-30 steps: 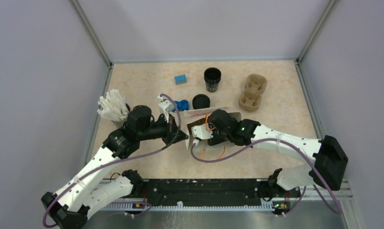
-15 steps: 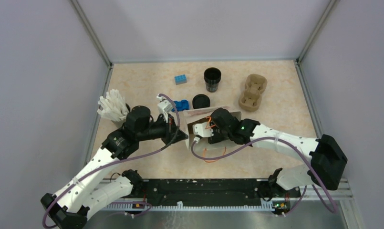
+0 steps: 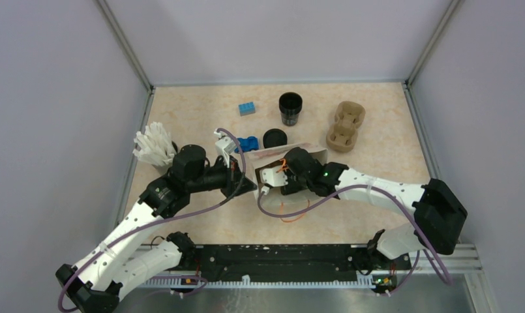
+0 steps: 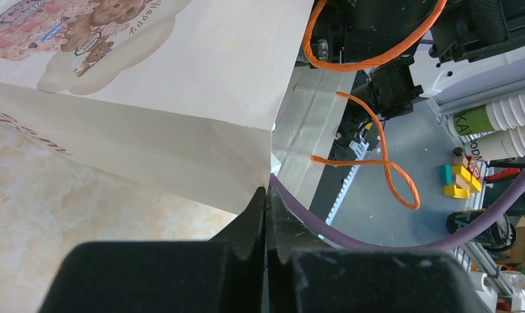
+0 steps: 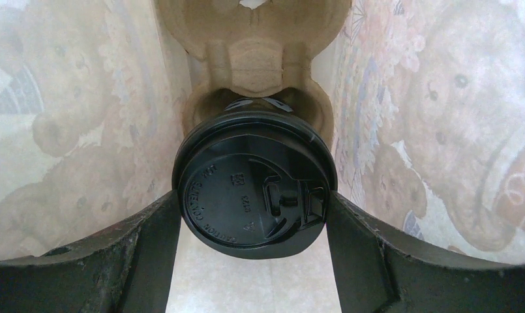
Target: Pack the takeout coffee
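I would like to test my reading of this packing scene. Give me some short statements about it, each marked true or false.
1. The right gripper holds a lidded black cup inside the paper bag. True.
2. The left gripper stands wide open. False: it is shut, at the bag's corner.
3. A pulp carrier lies on the table, right of the open black cup. True.
4. The blue brick is inside the bag. False: it lies on the table.
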Robot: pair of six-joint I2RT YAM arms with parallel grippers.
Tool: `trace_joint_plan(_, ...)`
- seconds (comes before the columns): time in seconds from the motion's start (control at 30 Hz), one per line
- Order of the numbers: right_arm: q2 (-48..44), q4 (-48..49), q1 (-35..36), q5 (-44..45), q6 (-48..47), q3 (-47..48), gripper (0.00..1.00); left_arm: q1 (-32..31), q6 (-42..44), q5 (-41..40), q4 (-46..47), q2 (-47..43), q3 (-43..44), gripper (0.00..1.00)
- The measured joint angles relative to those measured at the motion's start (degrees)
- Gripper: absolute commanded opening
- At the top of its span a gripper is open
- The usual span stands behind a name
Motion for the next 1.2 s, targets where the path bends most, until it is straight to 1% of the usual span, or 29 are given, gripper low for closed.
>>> trace_joint_plan(0.17,0.5,2.2,0.0,0.1,0.0,-0.7,0.68,0.0,0.0,-0.4,-0.1,0.0,0.0,0.0)
trace_joint_plan(0.33,0.5,3.2,0.0,0.2,0.1,-1.1,0.8,0.0,0.0,-0.7,-0.5,0.0,0.0,0.0)
trace_joint_plan(0.53,0.5,2.9,-0.1,0.0,0.3,-0.8,0.84,0.0,0.0,-0.9,-0.4,0.0,0.0,0.0)
trace_joint_plan(0.57,0.5,2.8,-0.2,-0.1,0.3,-0.7,0.86,0.0,0.0,-1.0,-0.4,0.0,0.0,0.0)
trace_joint_plan(0.6,0.5,2.6,-0.2,-0.2,0.3,-0.6,0.93,0.0,0.0,-1.1,-0.4,0.0,0.0,0.0)
trace_joint_plan(0.63,0.5,2.5,-0.3,-0.4,0.3,-0.5,0.95,0.0,0.0,-1.1,-0.4,0.0,0.0,0.0)
trace_joint_plan(0.83,0.5,-0.5,-0.4,-1.6,0.0,0.9,0.96,0.0,0.0,-1.1,-0.4,0.0,0.0,0.0)
trace_joint_plan(1.03,0.4,-3.4,-0.4,-2.8,0.1,2.3,0.93,0.0,0.0,-1.5,-0.4,0.1,0.0,0.0)
trace_joint_plan(1.2,0.4,-4.9,-0.4,-3.0,0.8,3.1,0.95,0.0,0.0,-1.5,-0.5,0.5,0.0,0.0)
